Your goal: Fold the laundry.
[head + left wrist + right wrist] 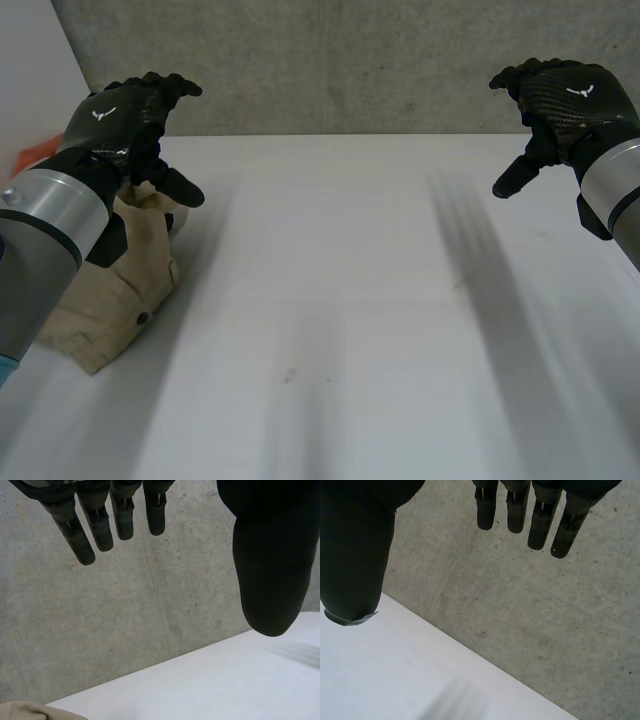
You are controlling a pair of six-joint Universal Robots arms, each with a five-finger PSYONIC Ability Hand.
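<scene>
A folded beige garment [115,295] with a dark button lies on the white table [340,300] at the left, partly hidden by my left arm. My left hand [125,125] hovers above its far end, open, fingers relaxed and holding nothing. A beige corner of the garment [30,711] appears below the left hand's fingers [100,527] in the left wrist view. My right hand [560,105] hangs in the air at the far right, above the table's back edge, also open and empty; its fingers [540,525] are bent downward.
A grey concrete wall [340,60] runs behind the table's back edge. Something orange [35,152] peeks out at the far left behind my left arm. A white panel [35,70] stands at the back left.
</scene>
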